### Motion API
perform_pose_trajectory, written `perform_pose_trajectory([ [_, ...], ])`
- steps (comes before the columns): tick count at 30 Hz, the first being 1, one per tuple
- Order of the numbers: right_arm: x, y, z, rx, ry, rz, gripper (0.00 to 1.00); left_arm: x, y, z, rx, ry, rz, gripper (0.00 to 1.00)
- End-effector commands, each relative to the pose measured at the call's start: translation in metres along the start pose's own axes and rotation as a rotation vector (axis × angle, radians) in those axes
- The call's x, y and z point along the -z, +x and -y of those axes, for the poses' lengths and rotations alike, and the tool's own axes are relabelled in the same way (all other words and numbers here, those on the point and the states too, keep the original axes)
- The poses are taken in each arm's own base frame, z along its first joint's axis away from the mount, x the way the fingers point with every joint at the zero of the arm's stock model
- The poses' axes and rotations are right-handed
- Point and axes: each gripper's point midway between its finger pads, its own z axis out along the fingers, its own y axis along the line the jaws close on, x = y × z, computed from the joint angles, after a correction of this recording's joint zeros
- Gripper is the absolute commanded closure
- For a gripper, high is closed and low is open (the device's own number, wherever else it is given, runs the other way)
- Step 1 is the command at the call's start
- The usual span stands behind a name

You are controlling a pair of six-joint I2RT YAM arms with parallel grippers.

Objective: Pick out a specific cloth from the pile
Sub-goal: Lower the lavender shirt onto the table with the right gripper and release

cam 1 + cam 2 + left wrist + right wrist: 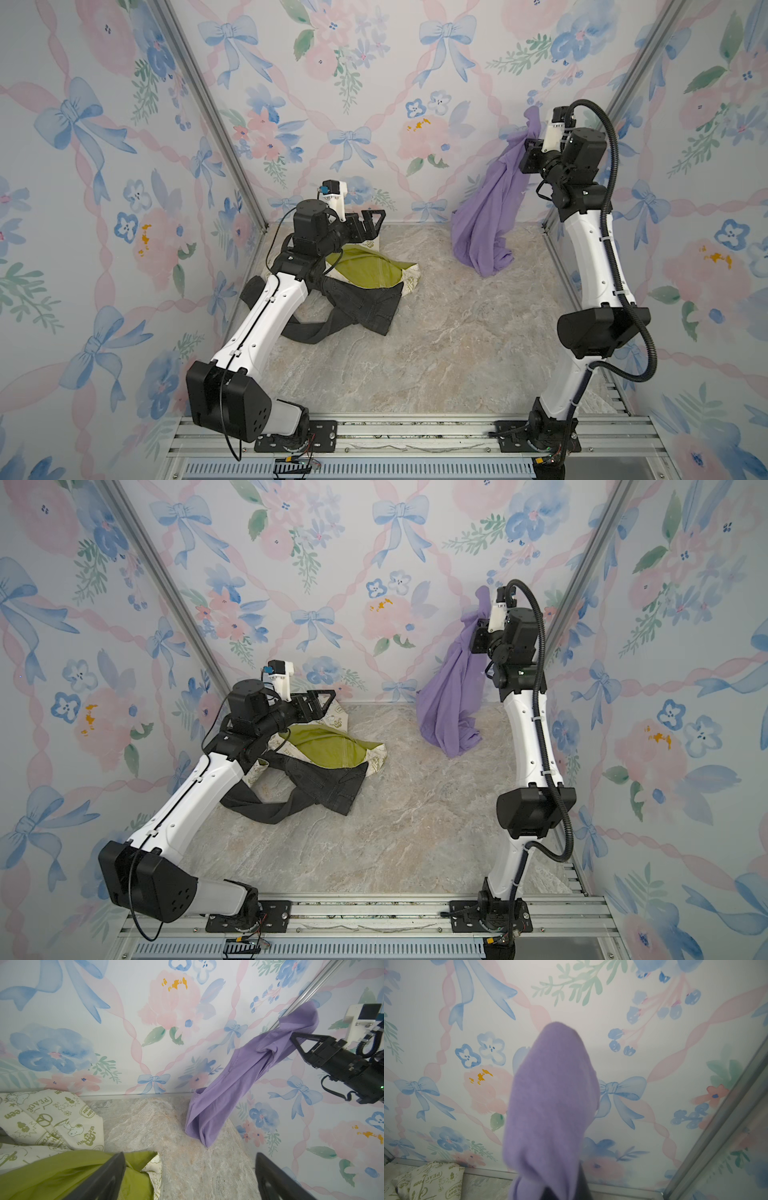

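1. Right gripper [293, 1036], jaws pressed together, pinches the cloth [486, 216] near its upper end. The lavender shirt hangs well apart from the pile [365, 286], and its lower fold reaches down to about the table [436, 340].
2. Left gripper [376, 218], jaws spread and empty, hovers over the pile's far edge.
3. Risk: the pinch appears to take only a small bunch of soft fabric. A jerk, or the hem catching on the table, could pull the shirt free and drop it.

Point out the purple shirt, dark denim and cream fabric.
purple shirt [484, 216], in a top view, hanging folds
dark denim [365, 303], in a top view, main panel
cream fabric [47, 1113], left wrist view, printed side
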Motion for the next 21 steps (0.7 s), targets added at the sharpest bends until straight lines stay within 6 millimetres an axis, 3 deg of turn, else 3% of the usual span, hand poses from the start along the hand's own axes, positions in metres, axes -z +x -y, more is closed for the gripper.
perform_pose_trajectory([
  [1, 0.028, -0.018, -0.002, -0.018, -0.002, 0.066, 1.00, 0.010, -0.008, 0.003, -0.019, 0.006, 0.037, 0.02],
  [11, 0.094, 0.074, -0.007, -0.060, 0.090, -0.090, 1.00, 0.021, 0.003, -0.014, 0.010, -0.049, 0.040, 0.02],
  [21, 0.181, 0.161, 0.022, -0.049, 0.367, -0.358, 1.00, 0.017, 0.010, -0.023, 0.046, -0.068, 0.035, 0.02],
])
